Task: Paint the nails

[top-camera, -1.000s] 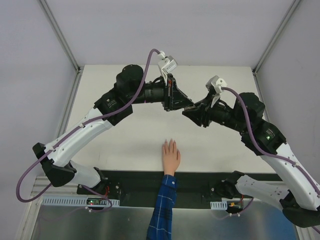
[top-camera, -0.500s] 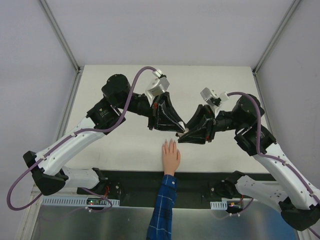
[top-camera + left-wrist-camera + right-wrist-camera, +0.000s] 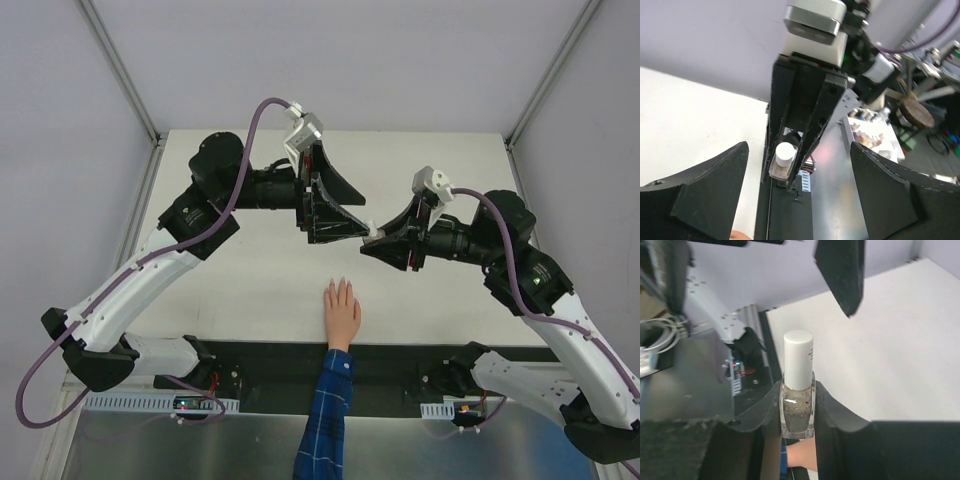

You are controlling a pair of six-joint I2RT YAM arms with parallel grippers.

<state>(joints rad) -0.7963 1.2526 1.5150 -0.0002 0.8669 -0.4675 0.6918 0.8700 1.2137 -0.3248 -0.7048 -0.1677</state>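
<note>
The mannequin hand lies flat at the table's near edge, its blue plaid sleeve running towards the arm bases. The nails at its fingertips can be made out. My right gripper hangs above and beyond the fingertips, shut on a small glass polish bottle with its white cap on. My left gripper faces it from the left, open, with its wide black fingers apart on either side of the bottle and not touching it. Part of the hand shows under the bottle.
The white table is walled by grey panels on three sides. A black mounting rail and a metal shelf with both arm bases run along the near edge.
My left gripper has opened and drawn back left from the bottle's cap. The right gripper, holding the bottle, has shifted a little at about the same height. The hand has not moved.
</note>
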